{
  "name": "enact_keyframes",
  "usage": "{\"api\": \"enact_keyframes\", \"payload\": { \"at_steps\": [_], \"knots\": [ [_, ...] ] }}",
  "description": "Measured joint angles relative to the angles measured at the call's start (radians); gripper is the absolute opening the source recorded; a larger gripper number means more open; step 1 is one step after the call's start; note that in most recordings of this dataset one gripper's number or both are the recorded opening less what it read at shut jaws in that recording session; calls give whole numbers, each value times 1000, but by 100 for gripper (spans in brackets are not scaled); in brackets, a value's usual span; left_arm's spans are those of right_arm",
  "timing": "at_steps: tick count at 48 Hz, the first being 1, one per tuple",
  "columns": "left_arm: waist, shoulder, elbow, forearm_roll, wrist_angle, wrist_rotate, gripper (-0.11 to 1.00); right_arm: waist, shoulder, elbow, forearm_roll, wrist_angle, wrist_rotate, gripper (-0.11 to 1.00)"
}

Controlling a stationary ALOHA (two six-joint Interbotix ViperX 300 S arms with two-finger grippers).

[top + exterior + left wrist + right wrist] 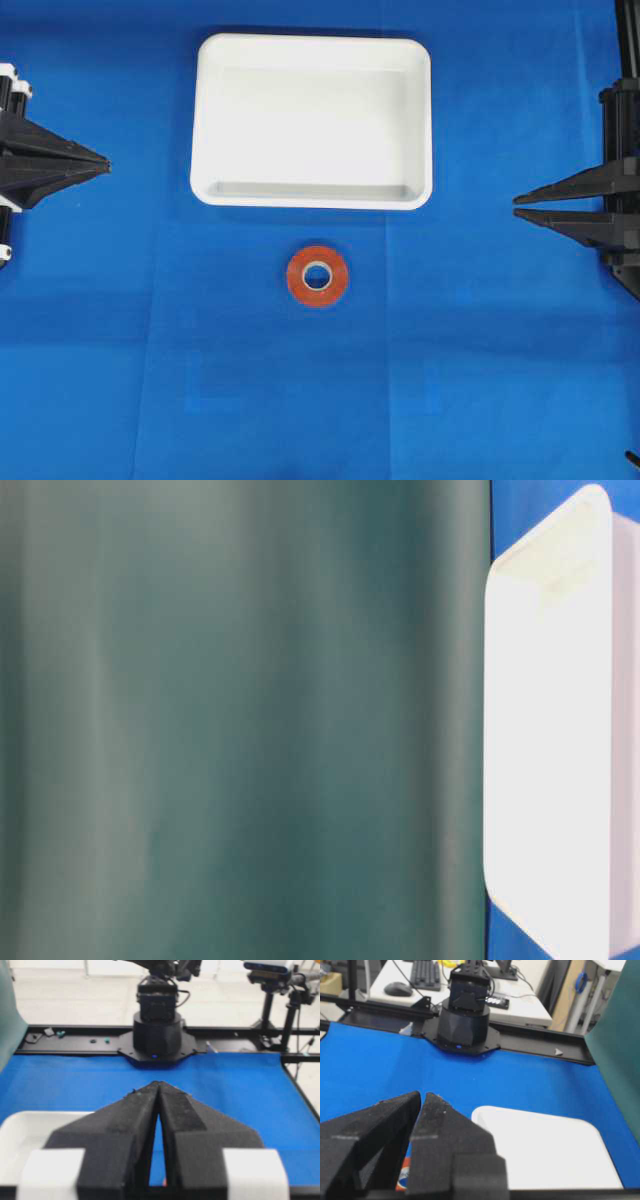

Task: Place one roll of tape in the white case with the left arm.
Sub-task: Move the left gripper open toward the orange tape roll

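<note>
Near the middle of the blue counter [100, 380], just in front of the white case [205, 120], the roll of tape [318, 276] lies flat with its hole facing up, close to the case's front rim but not touching it. Nothing is gripping it, so you should treat the task as not yet begun: the reach, the grasp, the lift and the drop into the case are all left to do.

Your left claw [100, 166] sits at the counter's left edge in the overhead view, well apart from the roll, its fingers pressed together to a point and holding nothing. The left wrist view agrees: the two black fingers meet at the tip, with only a thin slit behind it. You will need to spread them before coming down over the ring.

The right claw [520, 206] waits at the opposite edge, its fingers slightly parted with a narrow gap between the tips, also empty. It has no part in this job, so leave it parked.

The white case is empty; its floor shows bare in the overhead view, and the part seen from the right wrist shows nothing either. There is ample room, so any spot inside the rim should serve for the release.
</note>
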Motion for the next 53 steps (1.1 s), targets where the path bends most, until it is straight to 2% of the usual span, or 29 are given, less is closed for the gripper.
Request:
{"api": "enact_keyframes", "payload": {
  "at_steps": [10, 29, 34, 41, 45, 53],
  "knots": [
    [-37, 12, 0, 32, 20, 11, 0, 0, 23, -18, -8, 5, -9, -11],
    [-51, 230, -48, 34, -106, 0, 2, -2, 41, -28, -8, 6, -12, -11],
    [-69, 321, -84, 34, -120, -5, 24, -3, 43, -28, -8, 5, -12, -11],
    [-101, 426, -143, 34, -133, -28, 69, -11, 54, -28, -8, 5, -11, -11],
    [-121, 497, -179, 32, -132, -48, 87, -14, 66, -28, -8, 6, -11, -10],
    [-141, 646, -270, 34, -87, -94, 87, -15, 91, -28, -8, 5, -12, -10]
  ]
}}
